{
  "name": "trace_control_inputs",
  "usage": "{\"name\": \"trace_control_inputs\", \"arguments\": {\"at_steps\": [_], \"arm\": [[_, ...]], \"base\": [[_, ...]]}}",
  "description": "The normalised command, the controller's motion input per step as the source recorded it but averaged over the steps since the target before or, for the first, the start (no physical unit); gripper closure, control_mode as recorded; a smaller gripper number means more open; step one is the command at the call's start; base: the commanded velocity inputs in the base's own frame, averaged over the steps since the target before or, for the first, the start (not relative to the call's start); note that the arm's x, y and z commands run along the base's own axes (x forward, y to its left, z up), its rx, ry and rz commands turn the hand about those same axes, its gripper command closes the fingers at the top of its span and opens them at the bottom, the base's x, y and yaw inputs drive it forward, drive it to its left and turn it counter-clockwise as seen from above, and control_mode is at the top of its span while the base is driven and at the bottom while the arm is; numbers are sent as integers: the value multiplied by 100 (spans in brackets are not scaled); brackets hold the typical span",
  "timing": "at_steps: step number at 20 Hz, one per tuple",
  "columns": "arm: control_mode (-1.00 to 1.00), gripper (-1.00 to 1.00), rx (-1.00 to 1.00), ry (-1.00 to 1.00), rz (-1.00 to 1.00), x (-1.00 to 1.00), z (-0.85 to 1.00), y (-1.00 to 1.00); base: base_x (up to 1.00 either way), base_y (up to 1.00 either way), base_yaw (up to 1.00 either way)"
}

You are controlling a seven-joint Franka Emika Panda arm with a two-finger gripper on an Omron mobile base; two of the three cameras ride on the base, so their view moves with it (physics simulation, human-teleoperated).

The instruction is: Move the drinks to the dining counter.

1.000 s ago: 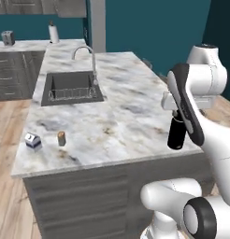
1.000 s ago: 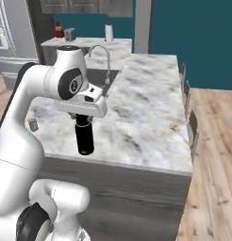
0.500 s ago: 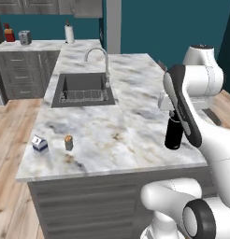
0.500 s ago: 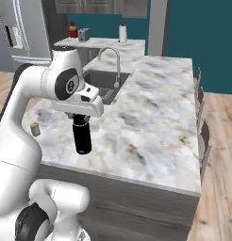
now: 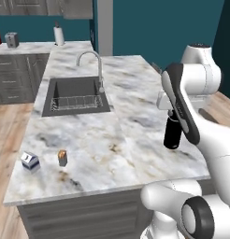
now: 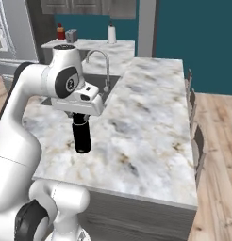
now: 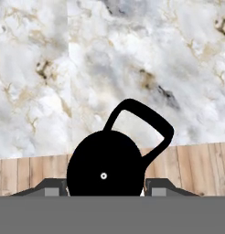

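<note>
My gripper is shut on the tall black bottle, holding it upright by its top. From above, its round cap and cap loop hang over the line where marble meets wood floor. The bottle hangs near the front right part of the long marble dining counter. A small blue-and-white carton and a tiny orange drink container stand side by side, apart, on the counter's near left corner.
A sink with a curved tap is set into the counter's far left. Dark stools line its right side. A back counter holds a paper towel roll and small appliances. Wood floor surrounds the counter.
The whole scene has shifted in both base views, so the base has driven. The arm keeps the same pose with the bottle still in the gripper.
</note>
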Motion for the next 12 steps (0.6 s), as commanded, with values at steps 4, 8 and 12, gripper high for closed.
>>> {"name": "trace_control_inputs", "arguments": {"at_steps": [4,8,12], "arm": [[100,100,0,0,0,0,0,0],[100,100,0,0,0,0,0,0],[-100,100,0,-2,0,58,-4,0]], "base": [[37,-9,-15],[44,-3,-14],[16,0,-1]]}}
